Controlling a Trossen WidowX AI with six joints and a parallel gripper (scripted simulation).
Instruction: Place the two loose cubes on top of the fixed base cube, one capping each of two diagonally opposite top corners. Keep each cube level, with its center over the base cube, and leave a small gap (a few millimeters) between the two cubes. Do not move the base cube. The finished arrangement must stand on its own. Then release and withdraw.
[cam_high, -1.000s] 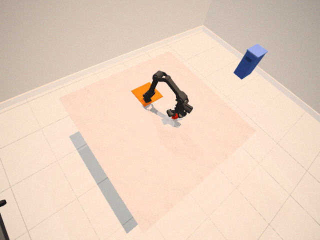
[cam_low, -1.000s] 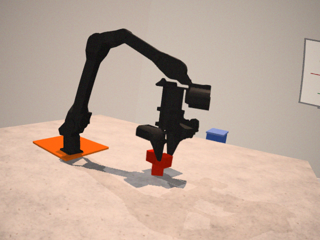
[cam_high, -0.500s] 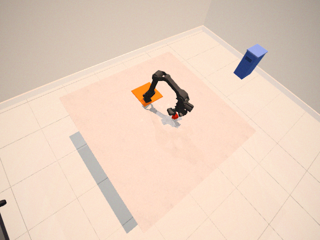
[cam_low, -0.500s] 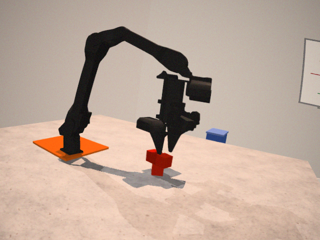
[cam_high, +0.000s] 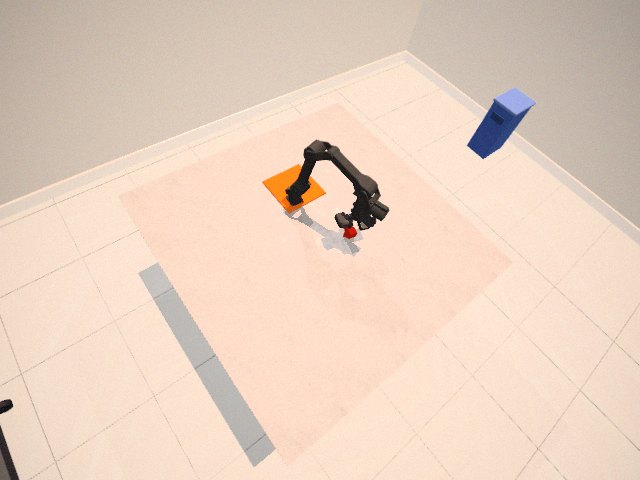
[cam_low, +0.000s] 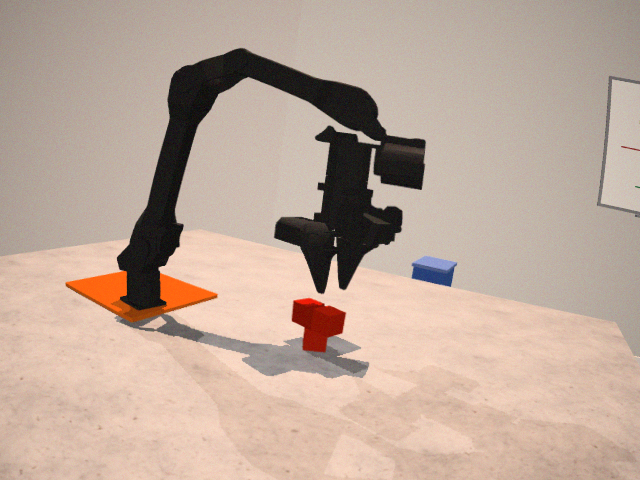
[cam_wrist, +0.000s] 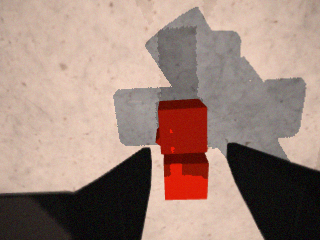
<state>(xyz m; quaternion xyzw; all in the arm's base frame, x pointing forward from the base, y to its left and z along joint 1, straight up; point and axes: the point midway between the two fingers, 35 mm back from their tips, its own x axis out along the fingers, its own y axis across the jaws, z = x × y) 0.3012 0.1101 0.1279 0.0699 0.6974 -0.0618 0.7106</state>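
Observation:
Two red cubes rest on the red base cube (cam_low: 314, 342), which stands on the table (cam_low: 206, 403). In the exterior view one loose cube (cam_low: 306, 312) (cam_wrist: 186, 185) is at the left, and the other loose cube (cam_low: 329, 321) (cam_wrist: 183, 130) is at the right and nearer that camera. Both look about level. At most a narrow gap shows between them in the wrist view. The base cube is mostly hidden under them. My gripper (cam_low: 332, 290) (cam_wrist: 188, 153) is open and empty, with its fingertips a little above the cubes. In the top view the red cubes (cam_high: 349, 233) show as one small shape below the gripper.
The arm stands on an orange plate (cam_high: 276, 184) (cam_low: 191, 295). A blue bin (cam_high: 495, 129) (cam_low: 433, 272) stands beyond the table. A grey strip (cam_high: 206, 356) lies along one table side. A framed board (cam_low: 620, 180) hangs at the right in the exterior view.

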